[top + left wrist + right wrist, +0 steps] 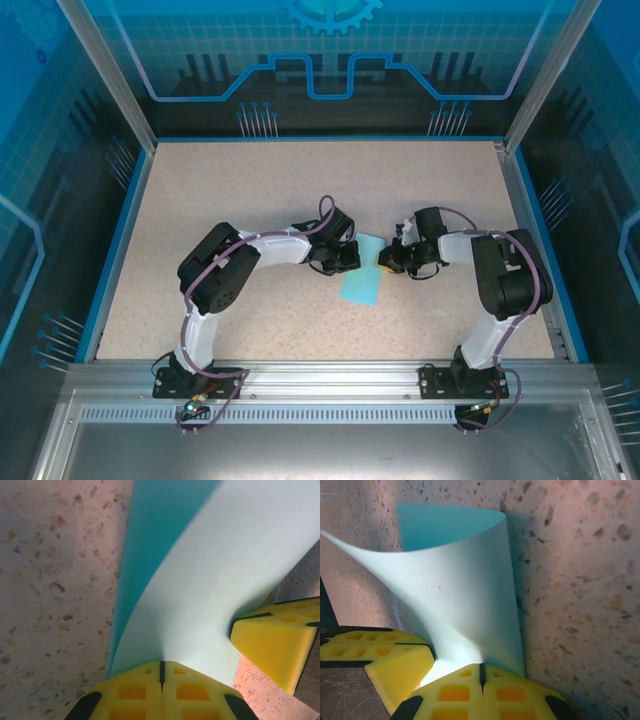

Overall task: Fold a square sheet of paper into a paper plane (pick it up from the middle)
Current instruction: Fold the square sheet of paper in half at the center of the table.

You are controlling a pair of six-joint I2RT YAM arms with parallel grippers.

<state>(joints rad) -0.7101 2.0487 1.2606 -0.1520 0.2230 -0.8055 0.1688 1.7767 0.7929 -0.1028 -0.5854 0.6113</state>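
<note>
The square sheet of paper (363, 278), light turquoise, lies mid-table between both arms, with its far part lifted and curled. My left gripper (349, 262) is shut on its left edge. In the left wrist view the yellow jaws (161, 664) meet on the pale sheet (215, 580), and the right gripper's fingers (272, 642) show at the right. My right gripper (389, 262) is shut on the opposite edge. In the right wrist view that gripper (481, 667) pinches the bowed sheet (465, 595), beside the left gripper's fingers (375, 652).
The speckled beige table (250, 190) is bounded by a blue rim (120, 240) and clear panel walls. An aluminium rail (320, 375) carrying both arm bases runs along the near edge. The two grippers stand very close together over the paper.
</note>
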